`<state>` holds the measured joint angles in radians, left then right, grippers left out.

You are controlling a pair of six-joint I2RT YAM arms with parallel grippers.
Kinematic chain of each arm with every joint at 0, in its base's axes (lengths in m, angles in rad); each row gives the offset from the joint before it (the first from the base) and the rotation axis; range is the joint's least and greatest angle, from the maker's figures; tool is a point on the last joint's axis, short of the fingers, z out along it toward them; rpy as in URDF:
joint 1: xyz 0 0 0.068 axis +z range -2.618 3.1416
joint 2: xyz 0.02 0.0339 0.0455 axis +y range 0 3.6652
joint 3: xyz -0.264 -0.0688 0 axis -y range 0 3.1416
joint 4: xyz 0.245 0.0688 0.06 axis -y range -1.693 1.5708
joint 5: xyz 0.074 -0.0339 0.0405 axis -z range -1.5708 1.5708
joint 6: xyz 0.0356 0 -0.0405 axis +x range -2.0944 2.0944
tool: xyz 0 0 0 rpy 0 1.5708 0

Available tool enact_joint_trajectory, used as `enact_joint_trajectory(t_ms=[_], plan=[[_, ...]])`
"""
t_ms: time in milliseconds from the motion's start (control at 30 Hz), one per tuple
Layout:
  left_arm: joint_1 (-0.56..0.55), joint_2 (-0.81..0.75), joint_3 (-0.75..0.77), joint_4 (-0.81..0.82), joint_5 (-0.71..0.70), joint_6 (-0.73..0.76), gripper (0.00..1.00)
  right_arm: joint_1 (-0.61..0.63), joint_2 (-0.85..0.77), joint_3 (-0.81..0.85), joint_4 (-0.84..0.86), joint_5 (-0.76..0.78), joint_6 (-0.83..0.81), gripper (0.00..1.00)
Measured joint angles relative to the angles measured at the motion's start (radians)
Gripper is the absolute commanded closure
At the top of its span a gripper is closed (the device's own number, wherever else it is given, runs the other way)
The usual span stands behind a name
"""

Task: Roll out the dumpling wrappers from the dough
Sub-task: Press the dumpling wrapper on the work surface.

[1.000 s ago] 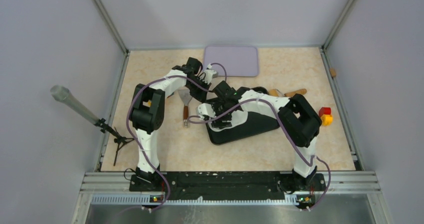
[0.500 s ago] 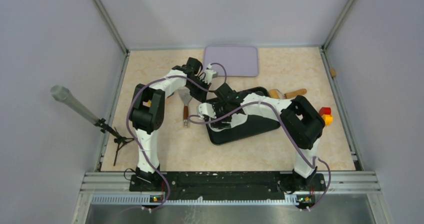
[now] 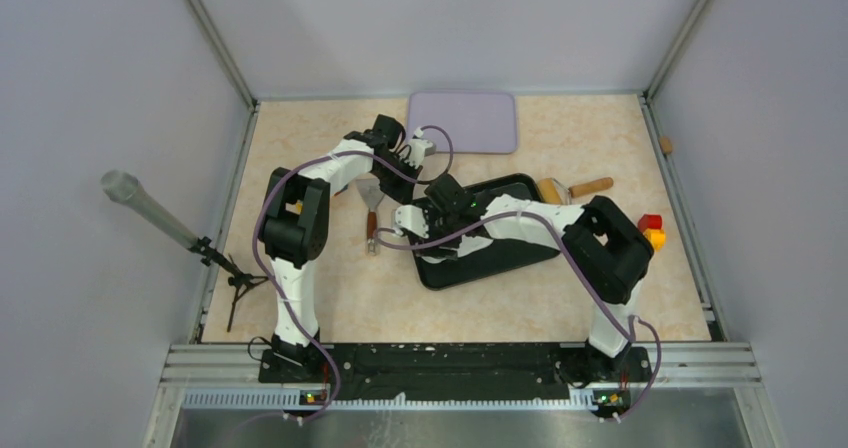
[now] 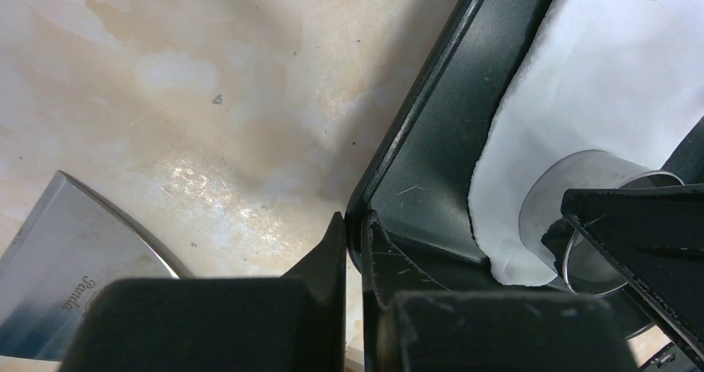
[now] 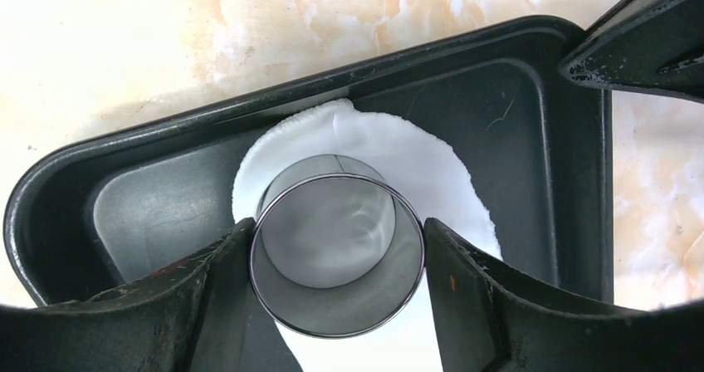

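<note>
A ring cutter (image 5: 336, 310) sits in the black tray (image 5: 531, 139), a spatula (image 3: 371, 211) outside.

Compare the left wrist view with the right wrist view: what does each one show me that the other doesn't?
Left wrist only: a scraper blade on the tabletop, and the left pincer tips shut on the black tray at its corner rim. Right wrist only: the look down through the ring cutter, the right pincer gripping it on both sides, and most of the outline of the dough. Both: tray, dough, cutter over the dough.
</note>
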<state>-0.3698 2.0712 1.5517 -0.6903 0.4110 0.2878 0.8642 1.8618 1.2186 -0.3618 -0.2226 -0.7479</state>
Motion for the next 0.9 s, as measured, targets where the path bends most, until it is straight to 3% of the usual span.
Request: enact_joint_trajectory(t_ms=[500,900], plan=[[0.0,0.0,0.0,0.0,-0.002,-0.001,1.0,0.056,-0.003,-0.006,0.018,0.159,0.114,0.46],[0.0,0.0,0.0,0.0,-0.002,-0.001,1.0,0.051,-0.003,0.001,-0.007,0.11,-0.003,0.45]])
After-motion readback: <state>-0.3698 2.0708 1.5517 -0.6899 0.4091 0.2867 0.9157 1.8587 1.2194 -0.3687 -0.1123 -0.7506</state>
